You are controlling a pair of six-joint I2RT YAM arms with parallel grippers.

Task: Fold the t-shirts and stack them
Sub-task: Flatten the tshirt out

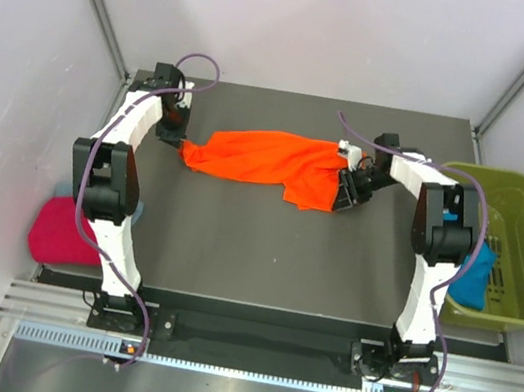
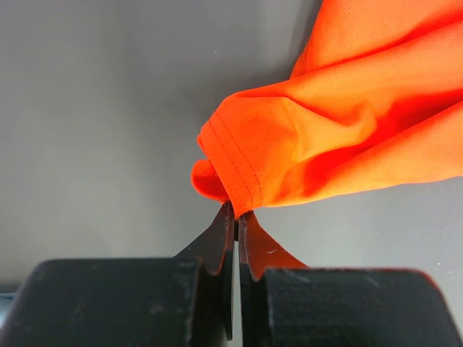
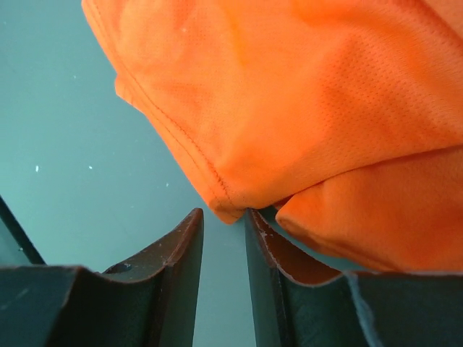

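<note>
At the far-mid part of the dark grey table (image 1: 234,242), the bright orange cloth t-shirt (image 1: 268,162) lies bunched betw. both arms; left gripper (image 2: 235,215) is clenched on a hem corner, prob. to pull it flat for folding; right gripper (image 3: 224,219) meets the opposite hem w/ fingers slightly parted; whether it grips can't be told.
</note>
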